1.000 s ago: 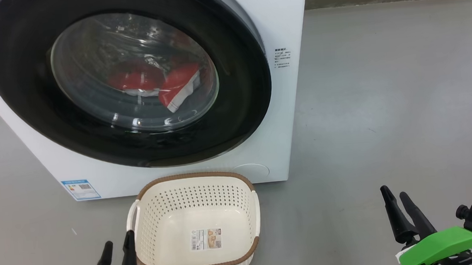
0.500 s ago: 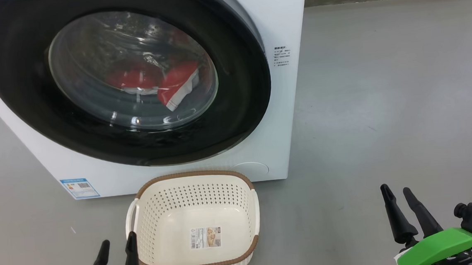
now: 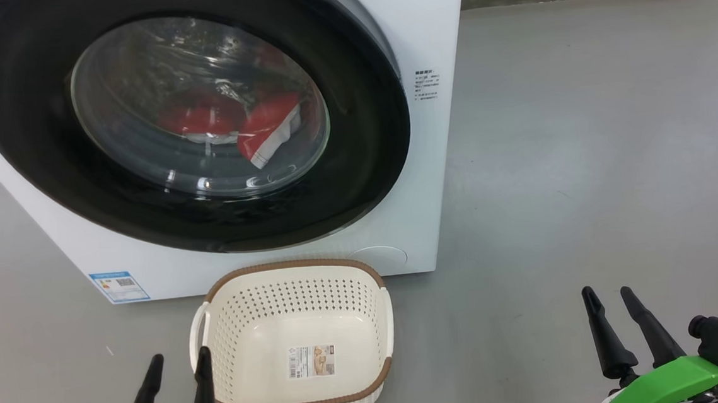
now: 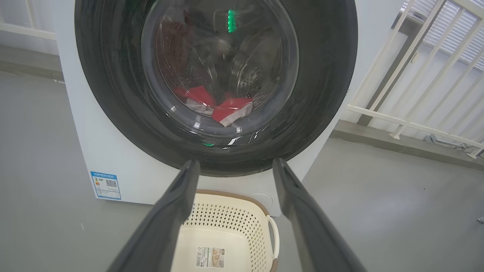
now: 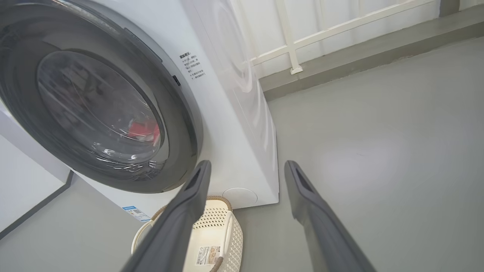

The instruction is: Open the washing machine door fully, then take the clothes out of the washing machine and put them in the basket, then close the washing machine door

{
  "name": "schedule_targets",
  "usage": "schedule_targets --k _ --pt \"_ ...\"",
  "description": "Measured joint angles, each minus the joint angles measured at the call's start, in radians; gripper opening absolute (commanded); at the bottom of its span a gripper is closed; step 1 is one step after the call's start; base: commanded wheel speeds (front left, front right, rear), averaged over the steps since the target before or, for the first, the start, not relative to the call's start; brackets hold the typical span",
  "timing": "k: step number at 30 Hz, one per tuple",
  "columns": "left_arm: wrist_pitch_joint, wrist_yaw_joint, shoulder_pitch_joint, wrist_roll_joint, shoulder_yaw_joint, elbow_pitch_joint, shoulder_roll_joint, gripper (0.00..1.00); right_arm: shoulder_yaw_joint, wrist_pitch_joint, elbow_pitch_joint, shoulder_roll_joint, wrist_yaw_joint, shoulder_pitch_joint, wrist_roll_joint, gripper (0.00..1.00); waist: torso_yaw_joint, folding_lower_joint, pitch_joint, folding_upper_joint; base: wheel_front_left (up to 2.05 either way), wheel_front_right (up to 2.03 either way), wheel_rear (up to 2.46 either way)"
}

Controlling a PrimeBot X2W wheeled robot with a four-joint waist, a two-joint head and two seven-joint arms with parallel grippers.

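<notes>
Grey floor [image 3: 583,148] bears the basket [image 3: 288,266] before the washing machine [image 3: 428,19], door [image 3: 33,155] closed over the clothes [image 3: 265,123]. Left gripper [image 3: 179,354] and right gripper [image 3: 606,290] stand spread.

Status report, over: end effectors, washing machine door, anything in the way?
Left end effector and right end effector open, empty. Washing machine door covers the opening, clothes behind its glass. Basket empty below door, likely no obstruction.

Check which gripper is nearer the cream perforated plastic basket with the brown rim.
Left. The left gripper sits beside the cream basket, at its left handle; the right gripper is well off to its right, across grey floor.
</notes>
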Motion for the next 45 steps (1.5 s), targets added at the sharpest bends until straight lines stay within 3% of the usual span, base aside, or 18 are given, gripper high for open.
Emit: schedule_targets --k 26,45 --pt "-0.077 -0.005 0.023 0.26 0.005 -0.006 0.001 1.0 -0.031 -0.075 -0.038 0.001 0.0 0.038 -0.264 1.0 -0.005 -0.0001 -0.002 0.0 0.0 0.0 0.0" --pt "-0.077 -0.03 0.023 0.266 0.017 0.011 -0.002 1.0 -0.039 -0.079 -0.056 0.008 0.0 0.044 -0.249 1.0 -0.007 0.0 -0.002 0.0 0.0 0.0 0.0"
